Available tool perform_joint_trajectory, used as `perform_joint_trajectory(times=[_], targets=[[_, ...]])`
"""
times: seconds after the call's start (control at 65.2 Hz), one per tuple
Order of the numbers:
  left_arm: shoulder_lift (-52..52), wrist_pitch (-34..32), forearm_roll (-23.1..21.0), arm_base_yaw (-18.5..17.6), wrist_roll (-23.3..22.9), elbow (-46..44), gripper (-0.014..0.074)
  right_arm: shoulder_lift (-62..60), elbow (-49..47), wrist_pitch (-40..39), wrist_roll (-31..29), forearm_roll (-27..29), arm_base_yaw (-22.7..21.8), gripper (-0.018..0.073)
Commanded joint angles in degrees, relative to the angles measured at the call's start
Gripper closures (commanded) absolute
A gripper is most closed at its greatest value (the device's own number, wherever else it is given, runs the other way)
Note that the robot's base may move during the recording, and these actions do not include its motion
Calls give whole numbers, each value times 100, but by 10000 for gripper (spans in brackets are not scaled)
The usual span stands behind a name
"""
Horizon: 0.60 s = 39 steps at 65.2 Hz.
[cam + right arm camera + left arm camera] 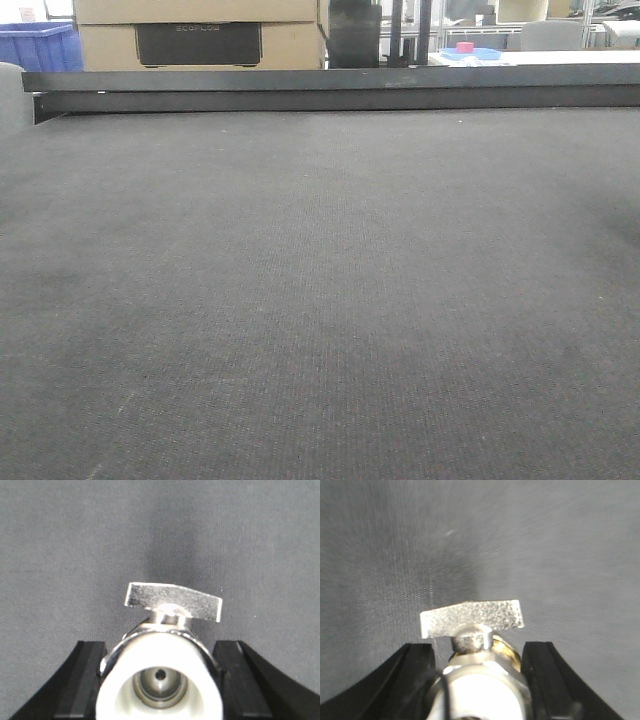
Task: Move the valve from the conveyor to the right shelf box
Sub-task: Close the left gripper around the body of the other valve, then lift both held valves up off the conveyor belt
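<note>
Beyond the black rail (pixel 330 90) at the far edge of the belt (pixel 320 300) stand the containers: a blue crate (pixel 35 45) past the rail's left end and stacked cardboard boxes (pixel 200 35) just beside it (what is inside any of them cannot be seen from here). Further right behind the rail are a dark round bin (pixel 355 35) and, on a pale table, a blue dish (pixel 472 54) with a small pink thing (pixel 465 46) in it. The front view shows nothing lying on the belt in front of the rail. The left claw (pixel 480 646) is narrowed around a valve (pixel 480 675), its black fingers (pixel 415 680) pressed to the silvery body, the flat rough handle pointing away over the grey weave. The right claw (pixel 160 645) likewise clamps a second valve (pixel 150 655), its white end piece with a round hole facing the camera between the fingers (pixel 82 680). Whether either valve touches the belt cannot be told.
</note>
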Motion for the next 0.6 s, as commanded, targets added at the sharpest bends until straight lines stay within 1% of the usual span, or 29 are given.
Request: perform_joint_trajectory(times=[0.0,0.123,0.23,0.368,0.583], targets=[[-635,8,-151,-144,-97,-96,707,-160,-230,-235,-8,-41,-4,712],[-1309,8,27,-372,-179,-105,707,-172,-555,-40,-8,-41,-4,712],[-1849,8,235,-525,-412,-105,707,-225,-878,82,-8,-41,-4,712],[-2556,-17,248,-531,-693,-105,707,-382,-1316,212,-8,-41,-4,712],[-3428,-27,248,-531,-692,-105,707,-875,-1614,235,-8,-41,-4,712]])
